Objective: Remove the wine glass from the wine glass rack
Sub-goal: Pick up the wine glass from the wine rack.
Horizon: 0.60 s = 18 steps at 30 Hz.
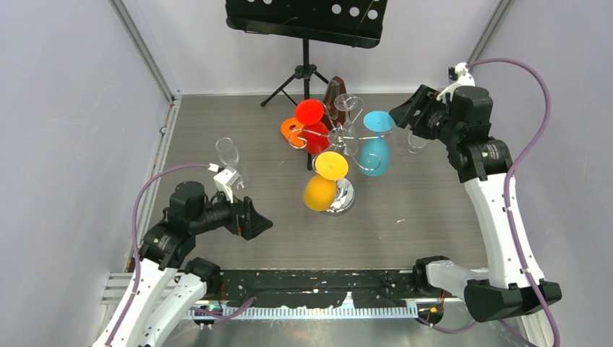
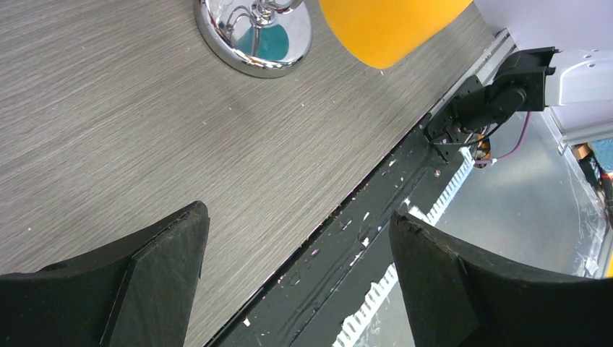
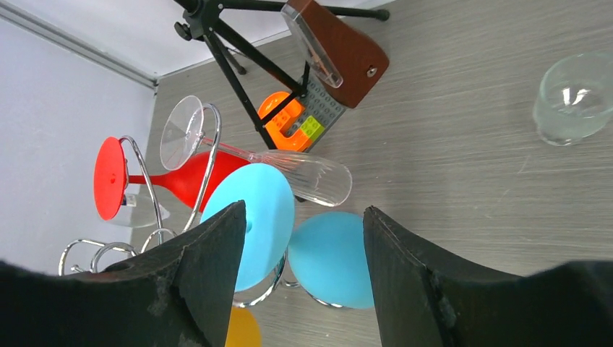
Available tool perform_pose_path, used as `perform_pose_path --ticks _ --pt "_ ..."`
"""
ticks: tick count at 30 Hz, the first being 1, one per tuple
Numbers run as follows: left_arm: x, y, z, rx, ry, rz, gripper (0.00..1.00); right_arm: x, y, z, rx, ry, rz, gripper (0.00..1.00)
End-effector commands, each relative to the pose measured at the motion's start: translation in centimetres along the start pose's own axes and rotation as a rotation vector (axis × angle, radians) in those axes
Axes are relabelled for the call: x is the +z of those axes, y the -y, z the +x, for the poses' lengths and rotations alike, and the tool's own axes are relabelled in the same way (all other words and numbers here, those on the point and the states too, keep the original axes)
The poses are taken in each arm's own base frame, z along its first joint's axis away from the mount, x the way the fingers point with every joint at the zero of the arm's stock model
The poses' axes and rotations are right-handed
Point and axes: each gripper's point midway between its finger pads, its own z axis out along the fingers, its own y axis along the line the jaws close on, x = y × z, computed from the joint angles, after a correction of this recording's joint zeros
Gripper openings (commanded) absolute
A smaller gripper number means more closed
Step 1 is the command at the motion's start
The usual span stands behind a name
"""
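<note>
Blue wine glass (image 1: 375,155) hangs on the rack (image 1: 345,196); right tool (image 1: 400,116), partly open, empty, hovers beside it. Grasp and lift to come.

Overhead rear view, close wrist views sharing rack (image 1: 341,135)

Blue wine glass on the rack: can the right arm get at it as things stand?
Probably yes: the right gripper is open and faces the blue wine glass, whose foot shows just ahead with nothing in the way.
</note>
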Motion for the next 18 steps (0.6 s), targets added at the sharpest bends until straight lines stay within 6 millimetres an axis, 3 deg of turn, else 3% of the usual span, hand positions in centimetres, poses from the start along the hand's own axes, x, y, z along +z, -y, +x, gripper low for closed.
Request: perform_pose_path --ticks 1,13,18 --pt "0.1 0.5 -0.6 0.021 0.018 0.031 0.92 0.7 -2.6 -0.9 0.088 0.022 -0.162 0.66" --pt "0.6 0.4 0.6 0.01 -0.025 0.015 0.93 2.2 -3.0 1.5 0.186 -0.041 -0.248 0.63" --pt "0.6 0.0 0.5 0.013 -0.022 -0.003 0.93 1.9 -3.1 1.6 0.202 -0.033 -0.264 0.56"
